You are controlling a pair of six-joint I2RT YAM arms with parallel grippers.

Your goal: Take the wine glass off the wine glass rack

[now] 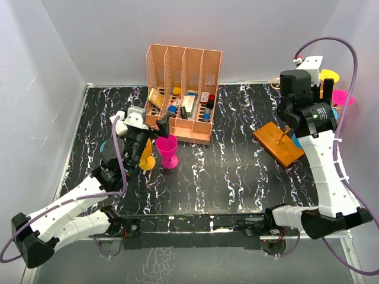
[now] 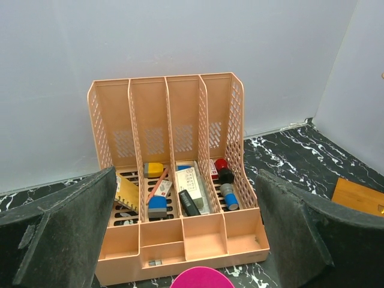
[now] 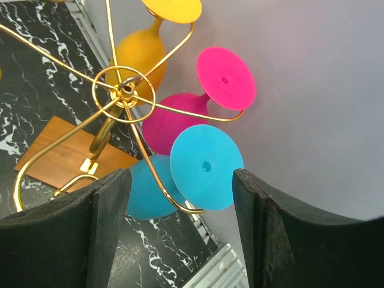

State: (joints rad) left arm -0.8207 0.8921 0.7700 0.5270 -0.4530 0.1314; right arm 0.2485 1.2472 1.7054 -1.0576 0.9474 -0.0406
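My right claw hangs over the rack, jaws apart on either side of the blue glass. That glass hangs foot-up on a hook beside a pink glass and an orange glass. I can't tell if the claw touches it. My left claw gapes wide, facing the organizer on the worktop.

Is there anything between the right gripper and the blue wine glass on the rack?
Nothing visible. The right gripper faces the blue wine glass directly, foot first. The pink wine glass hangs close beside it on the wine glass rack, not in between.
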